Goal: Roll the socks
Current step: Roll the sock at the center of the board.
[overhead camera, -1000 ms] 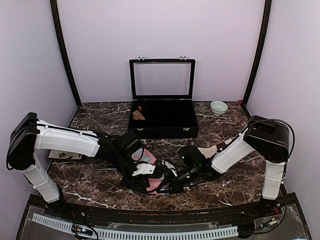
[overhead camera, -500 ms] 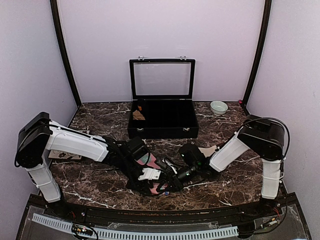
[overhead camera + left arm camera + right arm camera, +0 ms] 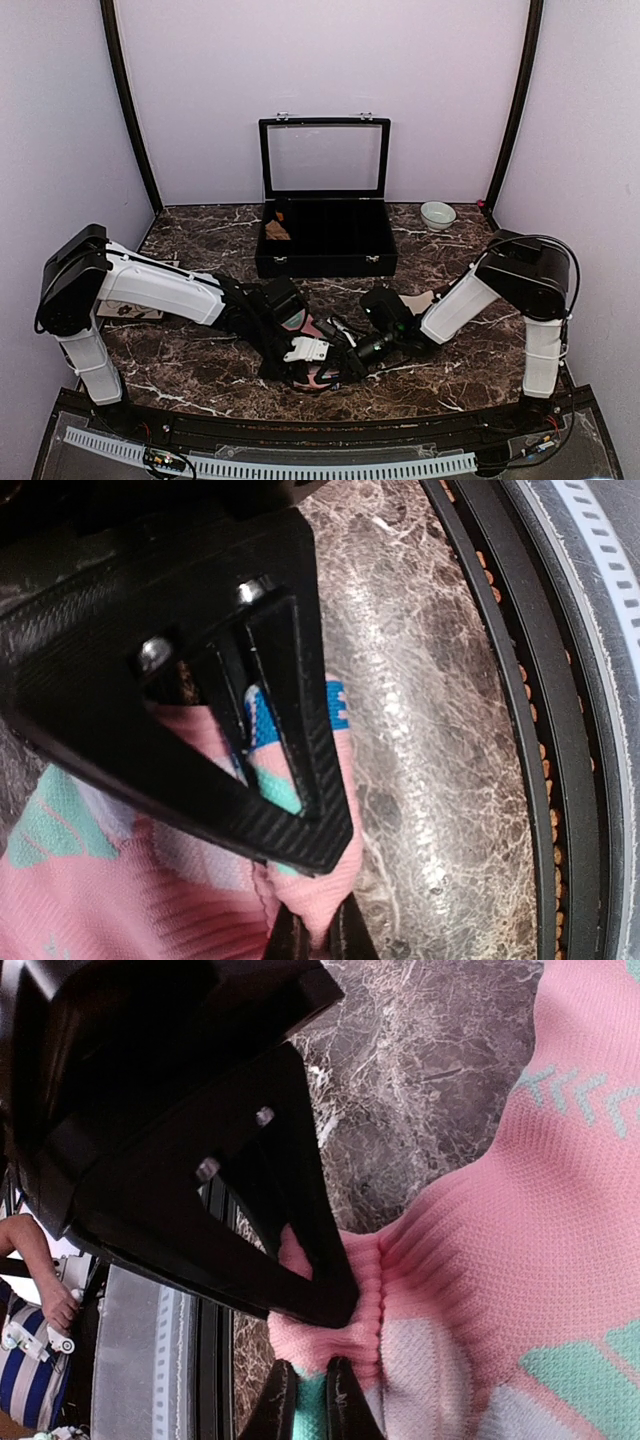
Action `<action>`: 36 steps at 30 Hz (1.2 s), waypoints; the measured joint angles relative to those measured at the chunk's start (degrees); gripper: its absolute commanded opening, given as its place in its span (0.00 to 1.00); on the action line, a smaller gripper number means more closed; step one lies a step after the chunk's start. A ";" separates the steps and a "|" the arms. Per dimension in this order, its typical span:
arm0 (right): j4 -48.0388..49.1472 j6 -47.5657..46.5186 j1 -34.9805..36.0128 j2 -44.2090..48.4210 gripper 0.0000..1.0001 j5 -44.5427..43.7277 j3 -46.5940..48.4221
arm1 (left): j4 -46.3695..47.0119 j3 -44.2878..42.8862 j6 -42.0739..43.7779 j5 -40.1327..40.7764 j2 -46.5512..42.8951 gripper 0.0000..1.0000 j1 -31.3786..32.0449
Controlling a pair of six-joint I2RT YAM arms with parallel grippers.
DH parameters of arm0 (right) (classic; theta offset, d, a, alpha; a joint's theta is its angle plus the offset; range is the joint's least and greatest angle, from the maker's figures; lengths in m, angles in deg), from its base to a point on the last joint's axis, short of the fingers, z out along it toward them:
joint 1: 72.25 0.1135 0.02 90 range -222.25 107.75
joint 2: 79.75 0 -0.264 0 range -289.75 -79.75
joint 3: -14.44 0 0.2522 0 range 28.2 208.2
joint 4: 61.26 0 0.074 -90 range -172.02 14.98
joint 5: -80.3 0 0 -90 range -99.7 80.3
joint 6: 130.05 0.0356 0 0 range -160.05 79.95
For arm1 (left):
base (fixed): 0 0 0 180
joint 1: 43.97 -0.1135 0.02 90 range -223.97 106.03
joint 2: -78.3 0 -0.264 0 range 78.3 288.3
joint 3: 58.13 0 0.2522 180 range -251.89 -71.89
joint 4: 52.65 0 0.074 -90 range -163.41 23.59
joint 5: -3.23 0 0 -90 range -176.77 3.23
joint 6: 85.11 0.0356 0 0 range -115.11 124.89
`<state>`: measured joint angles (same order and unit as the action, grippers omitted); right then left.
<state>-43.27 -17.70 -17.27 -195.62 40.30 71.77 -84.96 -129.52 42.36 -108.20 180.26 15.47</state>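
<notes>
We see both hands clamped on the pink sock (image 3: 300, 322), front-centre on the desk (image 3: 200, 232): right hand (image 3: 362, 352) on its ribbed cuff (image 3: 400, 1260), left hand (image 3: 322, 368) just beside. The sock's length runs back-left.

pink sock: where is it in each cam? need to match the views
Top external: pink sock low centre, under the two arms' wrists.
Left wrist: lower left, edge pinched in the left tool.
Right wrist: fills the right side, cuff pinched in the right tool.
Shared landmark: the dark marble table, beside the sock in all three.
</notes>
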 measured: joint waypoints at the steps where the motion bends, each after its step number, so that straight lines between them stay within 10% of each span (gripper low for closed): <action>1: 0.35 0.07 -0.02 0.33 0.13 -0.20 -0.39 | 0.00 -0.15 -0.22 -0.02 0.13 0.00 0.04; 6: 4.33 1.05 0.07 3.15 0.40 -2.73 -4.11 | 0.02 -0.96 -0.72 -1.33 1.07 0.00 -0.33; 24: 19.65 -1.07 1.95 21.51 0.42 -27.36 -30.34 | -11.37 -12.98 -1.49 -22.67 13.73 0.00 -9.73; 36: 1.51 -15.78 14.12 32.63 0.41 -40.79 -24.15 | -24.00 -23.10 -0.15 -29.75 22.23 0.00 -11.69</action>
<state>-41.76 -33.48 -3.15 -162.99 -0.49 47.62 -108.96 -152.62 42.21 -137.95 202.48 3.77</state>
